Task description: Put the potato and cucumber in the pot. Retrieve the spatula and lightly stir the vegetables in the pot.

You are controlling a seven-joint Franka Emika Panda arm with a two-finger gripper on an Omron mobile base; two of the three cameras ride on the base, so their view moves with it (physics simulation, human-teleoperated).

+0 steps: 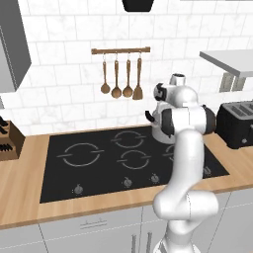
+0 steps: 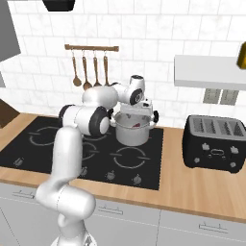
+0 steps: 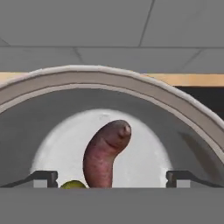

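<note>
The shiny steel pot (image 2: 126,136) stands on the back right burner of the black cooktop (image 1: 99,170). My gripper (image 2: 140,111) hangs just above its mouth, open, and in the hand view my gripper (image 3: 111,179) has both fingertips (image 3: 43,178) set wide apart with nothing between them. On the pot's floor lies a reddish-brown curved potato (image 3: 105,157), with a sliver of the green cucumber (image 3: 72,184) beside it. The arm hides most of the pot (image 1: 157,131) in the left base view. The wooden spatula (image 1: 138,81) hangs rightmost on the wall rail, spatula (image 2: 106,71).
Three wooden spoons (image 1: 116,79) hang on the same rail (image 1: 121,50). A black toaster (image 2: 214,141) sits on the wooden counter right of the cooktop, under a white shelf (image 2: 209,71). A knife block (image 1: 7,141) stands at the far left.
</note>
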